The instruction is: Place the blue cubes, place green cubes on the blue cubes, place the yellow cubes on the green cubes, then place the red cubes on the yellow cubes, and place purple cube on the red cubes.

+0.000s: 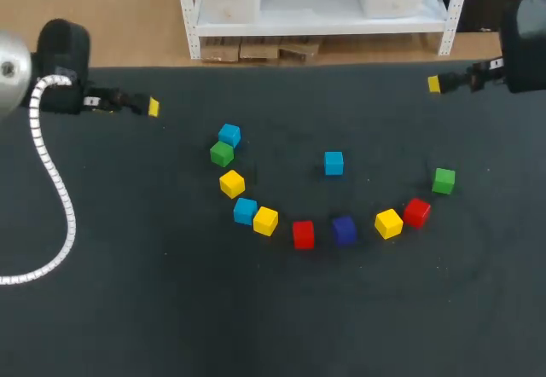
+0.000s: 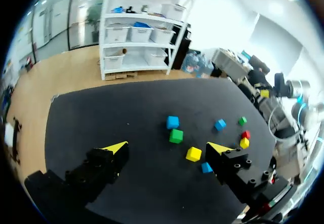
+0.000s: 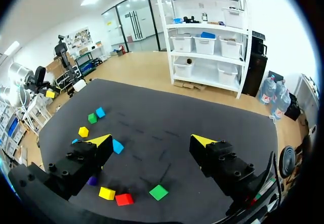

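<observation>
- Light-blue cube (image 1: 229, 135) sits left of the worktop's (image 1: 128, 309) middle, with a green cube (image 1: 222, 153) just beside it on the near side.
- From there a loose curve runs toward the near edge: a yellow cube (image 1: 231, 183), then a second blue cube (image 1: 245, 211) right up against a second yellow cube (image 1: 265, 221).
- Closest to the near edge are a red cube (image 1: 303, 234) and the dark purple cube (image 1: 344, 230), near each other but apart.
- The curve climbs again toward the right edge: a third yellow cube (image 1: 388, 223) touching a second red cube (image 1: 416, 212), and a second green cube (image 1: 443, 181) a bit past those.
- A third blue cube (image 1: 333, 163) sits on its own inside the curve.
- Nothing is stacked, every cube is flat on the dark worktop.
- Left claw (image 2: 167, 147) hangs near the far left corner, fingers spread wide, holding nothing.
- Right claw (image 3: 151, 141) is over by the far right corner, also spread wide and holding nothing.
</observation>
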`<state>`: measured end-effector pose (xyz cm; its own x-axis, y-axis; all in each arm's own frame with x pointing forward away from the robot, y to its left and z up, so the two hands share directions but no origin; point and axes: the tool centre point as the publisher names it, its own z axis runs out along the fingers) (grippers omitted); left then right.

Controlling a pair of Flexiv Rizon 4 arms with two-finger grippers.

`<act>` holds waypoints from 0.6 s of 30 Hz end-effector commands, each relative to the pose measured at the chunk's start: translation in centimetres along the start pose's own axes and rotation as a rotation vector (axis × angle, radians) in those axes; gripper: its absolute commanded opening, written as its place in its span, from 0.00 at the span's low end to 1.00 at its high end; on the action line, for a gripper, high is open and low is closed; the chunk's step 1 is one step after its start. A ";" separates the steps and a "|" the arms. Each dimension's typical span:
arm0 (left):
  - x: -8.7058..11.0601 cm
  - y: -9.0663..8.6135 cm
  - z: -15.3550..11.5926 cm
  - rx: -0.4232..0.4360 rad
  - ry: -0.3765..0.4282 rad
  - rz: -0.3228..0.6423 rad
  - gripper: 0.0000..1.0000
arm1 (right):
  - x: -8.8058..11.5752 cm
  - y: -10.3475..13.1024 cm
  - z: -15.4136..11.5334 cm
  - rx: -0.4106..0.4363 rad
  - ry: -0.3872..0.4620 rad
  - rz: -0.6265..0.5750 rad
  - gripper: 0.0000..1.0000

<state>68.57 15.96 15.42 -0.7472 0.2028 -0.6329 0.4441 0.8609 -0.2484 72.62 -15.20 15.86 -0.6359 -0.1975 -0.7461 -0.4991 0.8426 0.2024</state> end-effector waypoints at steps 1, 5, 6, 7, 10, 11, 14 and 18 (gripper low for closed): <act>-1.8 -2.3 1.9 -0.077 0.259 0.153 1.00 | 0.0 0.2 -0.1 0.010 0.001 0.000 1.00; -1.2 -4.8 4.9 -0.073 0.402 0.306 1.00 | 0.0 0.2 -0.1 0.010 0.001 0.000 1.00; -0.9 -5.5 5.8 -0.059 0.438 0.355 1.00 | 0.0 0.2 -0.1 0.010 0.001 0.000 1.00; -0.6 -6.1 6.6 -0.052 0.466 0.386 1.00 | 0.0 0.2 -0.1 0.010 0.001 0.000 1.00; 1.3 -8.0 8.9 -0.032 0.538 0.560 1.00 | 0.0 0.2 -0.1 0.010 0.001 0.000 1.00; 2.0 -8.6 9.4 -0.003 0.559 0.614 1.00 | 0.0 0.2 -0.1 0.010 0.001 0.000 1.00; 4.2 -9.7 10.1 0.062 0.641 0.772 1.00 | 0.0 0.2 -0.1 0.010 0.001 0.000 1.00; 5.5 -9.9 9.8 0.154 0.670 0.887 1.00 | 0.0 0.2 -0.1 0.010 0.001 0.000 1.00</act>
<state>64.58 4.17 7.31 -0.6011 0.7312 -0.3225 0.7728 0.6346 -0.0016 72.62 -15.16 15.87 -0.6362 -0.1977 -0.7458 -0.4986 0.8430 0.2020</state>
